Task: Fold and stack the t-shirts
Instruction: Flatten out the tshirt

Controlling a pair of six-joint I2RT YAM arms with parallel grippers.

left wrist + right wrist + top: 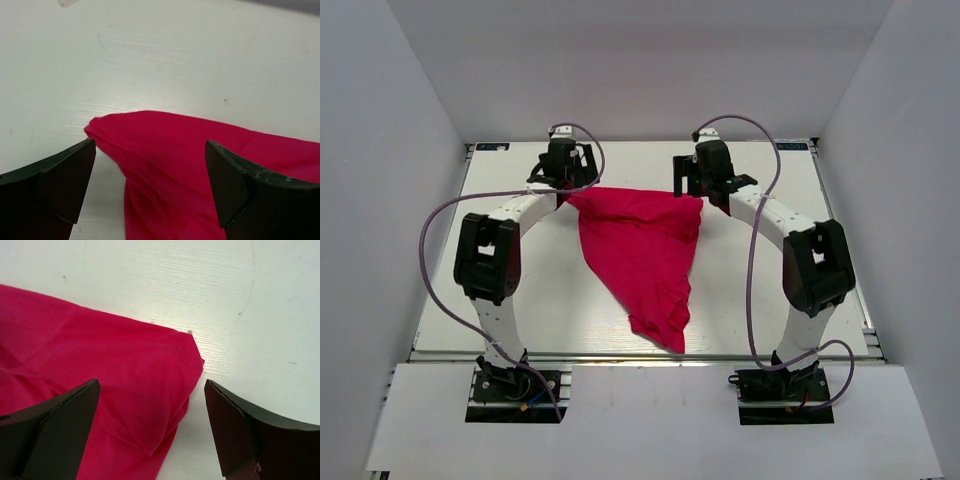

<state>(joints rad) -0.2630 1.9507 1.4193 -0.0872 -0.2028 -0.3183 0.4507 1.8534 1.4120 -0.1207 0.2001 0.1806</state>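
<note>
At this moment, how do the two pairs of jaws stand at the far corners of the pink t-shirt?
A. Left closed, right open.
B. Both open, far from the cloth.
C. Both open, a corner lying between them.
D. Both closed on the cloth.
C: each wrist view shows the jaws wide apart, with a corner of the t-shirt lying loose between them on the table.
</note>
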